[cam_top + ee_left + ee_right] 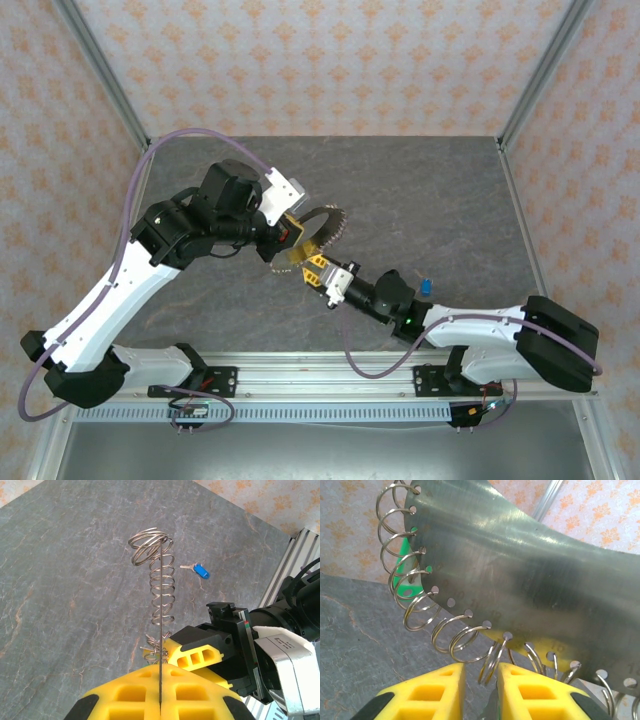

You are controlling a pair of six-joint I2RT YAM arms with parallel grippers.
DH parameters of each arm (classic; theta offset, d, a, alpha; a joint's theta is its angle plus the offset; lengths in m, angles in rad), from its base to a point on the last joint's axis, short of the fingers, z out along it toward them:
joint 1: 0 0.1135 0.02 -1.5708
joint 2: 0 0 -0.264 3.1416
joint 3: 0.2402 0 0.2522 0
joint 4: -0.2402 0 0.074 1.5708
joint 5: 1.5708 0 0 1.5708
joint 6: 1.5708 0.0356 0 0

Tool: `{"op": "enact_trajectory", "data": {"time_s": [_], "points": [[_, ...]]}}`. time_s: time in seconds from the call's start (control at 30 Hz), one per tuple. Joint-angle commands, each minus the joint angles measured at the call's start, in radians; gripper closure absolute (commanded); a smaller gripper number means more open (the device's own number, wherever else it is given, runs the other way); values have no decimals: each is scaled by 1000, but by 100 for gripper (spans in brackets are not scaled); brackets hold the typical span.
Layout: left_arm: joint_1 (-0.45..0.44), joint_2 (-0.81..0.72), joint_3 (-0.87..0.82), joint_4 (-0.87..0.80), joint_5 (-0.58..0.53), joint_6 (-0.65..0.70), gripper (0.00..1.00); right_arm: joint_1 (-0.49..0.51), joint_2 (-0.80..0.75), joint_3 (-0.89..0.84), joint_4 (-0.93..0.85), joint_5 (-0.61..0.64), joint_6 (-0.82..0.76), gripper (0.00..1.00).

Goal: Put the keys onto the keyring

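The keyring (326,224) is a thin curved metal plate (520,565) with many small wire rings along its edge. My left gripper (296,252) is shut on the plate, which stands edge-on out of its yellow fingertips (161,668). My right gripper (313,269) meets it from below, jaws a little apart around one small ring (490,661), not clamping it. A thin dark thing I cannot identify lies deep in that gap. A green tag (403,577) shows behind the rings. A blue-tagged key (425,287) lies on the table (201,571), apart from both grippers.
The dark stone tabletop (420,190) is bounded by frame posts at the back corners and an aluminium rail (330,375) at the near edge. Both arms meet at the table's middle, left of the blue key.
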State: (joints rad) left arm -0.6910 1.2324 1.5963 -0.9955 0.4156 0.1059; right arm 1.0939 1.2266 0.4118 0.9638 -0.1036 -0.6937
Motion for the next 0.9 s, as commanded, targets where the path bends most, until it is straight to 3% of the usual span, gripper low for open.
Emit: {"op": "enact_trajectory", "data": {"time_s": [0.0, 0.87], "points": [[7, -28, 35, 2, 20, -3, 100, 8, 13, 27, 51, 30, -12, 78], [7, -38, 24, 14, 7, -22, 100, 11, 19, 11, 95, 43, 3, 94]]}}
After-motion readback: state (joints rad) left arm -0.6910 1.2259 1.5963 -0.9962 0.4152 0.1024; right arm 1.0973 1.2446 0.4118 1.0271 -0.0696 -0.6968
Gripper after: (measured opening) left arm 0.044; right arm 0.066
